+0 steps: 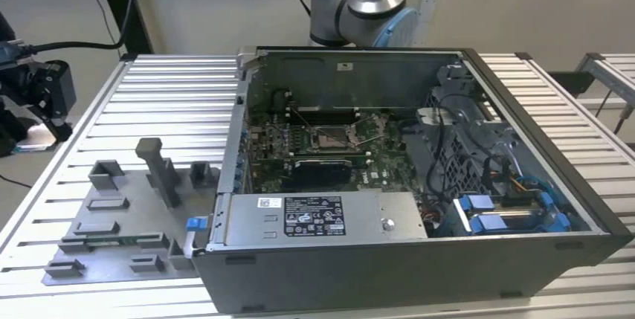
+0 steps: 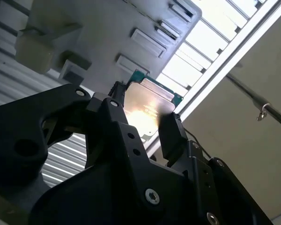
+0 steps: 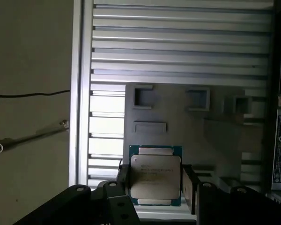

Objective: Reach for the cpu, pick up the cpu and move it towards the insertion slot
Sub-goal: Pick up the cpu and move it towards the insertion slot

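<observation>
From where I stand, the gripper [image 3: 155, 182] is clenched on the cpu [image 3: 155, 172]. In both wrist views its two black fingers [image 3: 189, 183] press against opposite edges of the chip. The silvery top faces the cameras and a thin green border shows around it. In the second wrist view a bright glare sits on the metal lid of the cpu [image 2: 149, 104], which is pinched between the fingertips and held clear of everything beyond it. Past the gripper lies the grey fixture plate [image 3: 178, 123] with its square pockets and raised blocks, apart from the chip rather than touching it. The plate rests on the ribbed aluminium table [image 3: 178, 47], whose edge runs just beside the gripper. In the exterior view the arm's black tool end [image 1: 44, 92] hangs at the exterior view's left edge, off the corner of the table and near the fixture plate [image 1: 119, 218]. The insertion slot [image 1: 331, 138] is well apart from the gripper, on the green board inside the open computer case [image 1: 536, 185]. It is a square socket with a shiny frame and nothing seated in it. The arm [image 1: 359, 3] rises behind the case.
</observation>
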